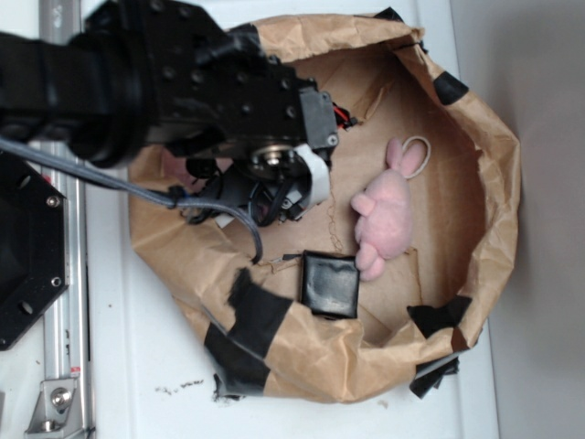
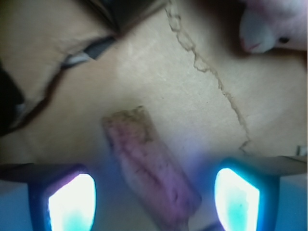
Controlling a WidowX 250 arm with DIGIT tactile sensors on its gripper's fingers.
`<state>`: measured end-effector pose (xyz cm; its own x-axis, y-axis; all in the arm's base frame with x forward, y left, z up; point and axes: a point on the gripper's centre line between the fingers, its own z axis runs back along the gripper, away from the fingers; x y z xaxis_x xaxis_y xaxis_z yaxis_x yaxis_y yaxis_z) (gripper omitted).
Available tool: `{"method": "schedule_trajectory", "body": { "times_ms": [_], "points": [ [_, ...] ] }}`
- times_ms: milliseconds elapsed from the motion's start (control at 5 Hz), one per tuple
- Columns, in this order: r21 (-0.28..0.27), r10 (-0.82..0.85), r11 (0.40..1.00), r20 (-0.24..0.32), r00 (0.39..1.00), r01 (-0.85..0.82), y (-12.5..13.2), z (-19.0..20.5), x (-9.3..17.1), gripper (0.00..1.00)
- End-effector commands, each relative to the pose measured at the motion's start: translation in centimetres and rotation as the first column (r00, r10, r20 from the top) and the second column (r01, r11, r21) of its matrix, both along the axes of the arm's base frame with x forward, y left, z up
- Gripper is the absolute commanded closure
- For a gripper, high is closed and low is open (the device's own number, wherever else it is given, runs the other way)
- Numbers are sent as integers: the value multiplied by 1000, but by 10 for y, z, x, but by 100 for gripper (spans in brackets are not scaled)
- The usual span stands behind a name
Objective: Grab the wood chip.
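In the wrist view the fingers (image 2: 72, 199) stand wide apart, holding nothing. The wood chip (image 2: 149, 171) lies slantwise on the brown paper (image 2: 192, 101) between them, nearer the right finger. Beyond the right finger sits the pink plush (image 2: 274, 24).

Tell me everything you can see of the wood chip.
The wood chip shows only in the wrist view; the arm hides it in the exterior view. It is a small elongated piece, rough, brown with a pinkish cast, its far end blunt and ragged. It lies flat and slanted on the brown paper, between the two open fingers, neither visibly touching it.
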<state>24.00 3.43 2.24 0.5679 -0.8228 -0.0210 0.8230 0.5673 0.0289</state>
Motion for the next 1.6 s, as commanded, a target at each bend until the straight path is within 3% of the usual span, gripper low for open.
{"method": "schedule_trajectory", "body": {
  "times_ms": [0, 600, 800, 1000, 1400],
  "points": [
    [-5, 6, 1000, 15, 1000, -6, -2, -35, 35, 0],
    [0, -2, 1000, 44, 999, 2, -9, -26, 34, 0],
    [-14, 15, 1000, 49, 999, -14, -7, -26, 35, 57],
    [-18, 32, 999, 53, 998, -31, -7, -25, 34, 100],
    [-16, 43, 999, 67, 997, -42, -9, -20, 30, 100]
  ]
}}
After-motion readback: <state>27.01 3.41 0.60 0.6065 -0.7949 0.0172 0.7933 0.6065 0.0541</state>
